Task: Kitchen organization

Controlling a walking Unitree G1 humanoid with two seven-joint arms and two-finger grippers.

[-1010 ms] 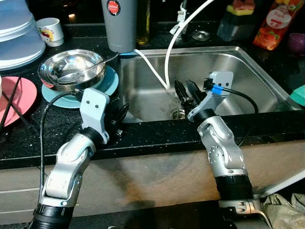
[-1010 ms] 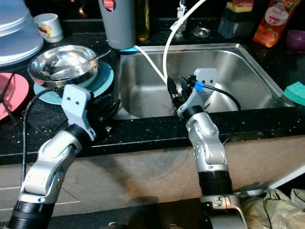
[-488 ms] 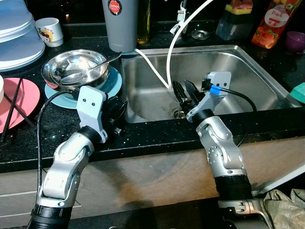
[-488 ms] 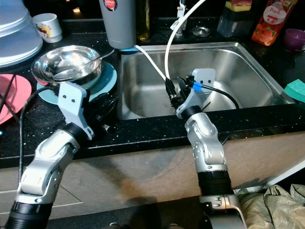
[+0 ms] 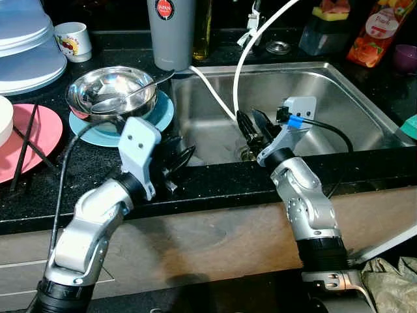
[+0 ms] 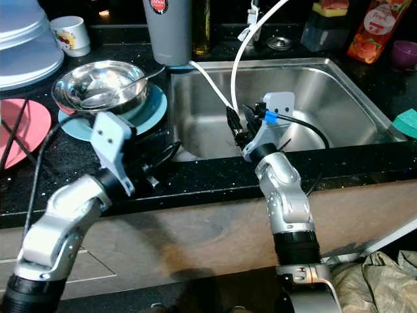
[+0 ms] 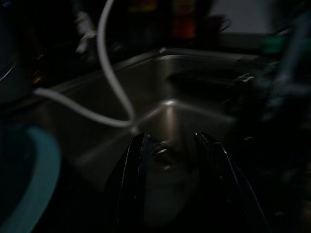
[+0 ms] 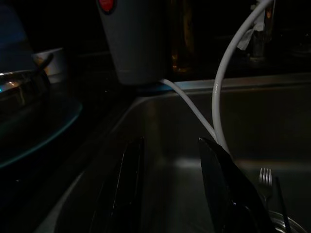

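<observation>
gleaming steel sink (image 5: pixel 339 98) (white hose (image 5: pixel 242 59) curving in)

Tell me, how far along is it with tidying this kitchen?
Early. Nothing looks put away: the steel bowl with its spoon sits on the teal plate, chopsticks lie on the pink plate. Both tools, left and right, are open and empty. A fork waits in the sink.

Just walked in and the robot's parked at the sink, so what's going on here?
The robot stands at the steel sink, holding nothing. Its right gripper hangs open over the basin near the drain, where a fork lies beside the white hose. Its left gripper is open above the black counter's edge, next to the steel bowl with a spoon on the teal plate.
</observation>
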